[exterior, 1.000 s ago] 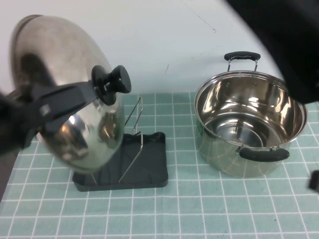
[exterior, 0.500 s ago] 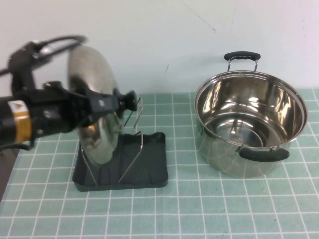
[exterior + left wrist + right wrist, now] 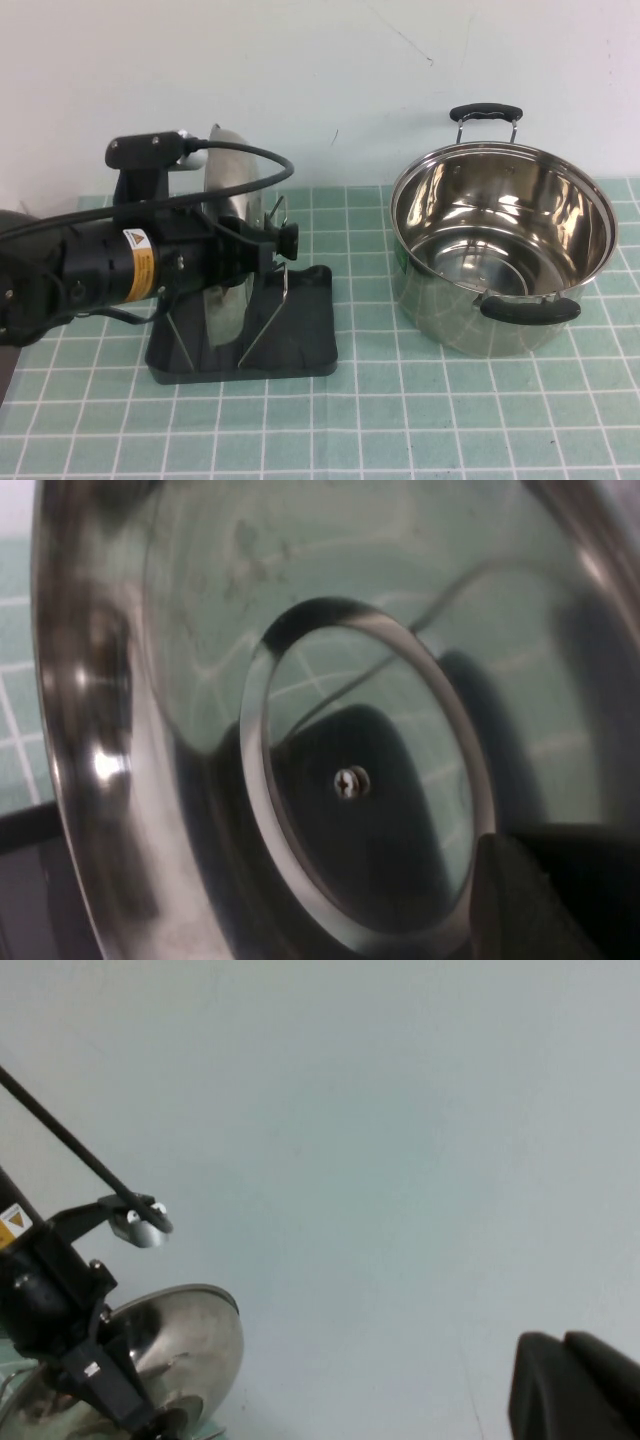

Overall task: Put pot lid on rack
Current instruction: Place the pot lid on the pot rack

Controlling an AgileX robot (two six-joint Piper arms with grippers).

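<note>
The pot lid (image 3: 228, 168) stands on edge in the rack (image 3: 300, 340), its lower rim down between the silver wire loops, its black knob (image 3: 289, 240) facing the pot. My left gripper (image 3: 272, 240) reaches across from the left and is shut on the knob. The left wrist view shows the lid's shiny inner side (image 3: 200, 630) with its centre screw and one dark finger (image 3: 530, 900). My right gripper (image 3: 575, 1385) is out of the high view, raised and facing the wall, with its fingers together and empty. The lid also shows in the right wrist view (image 3: 190, 1335).
The deep steel pot (image 3: 500, 240) with two black handles stands at the right on the green checked mat (image 3: 400, 420). A pale wall rises behind the table. My left arm's cable (image 3: 240, 160) arcs over the lid.
My left arm has turned the lid from facing the camera to edge-on and lowered it into the rack's wire loops. The dark right arm left the high view's top right.
</note>
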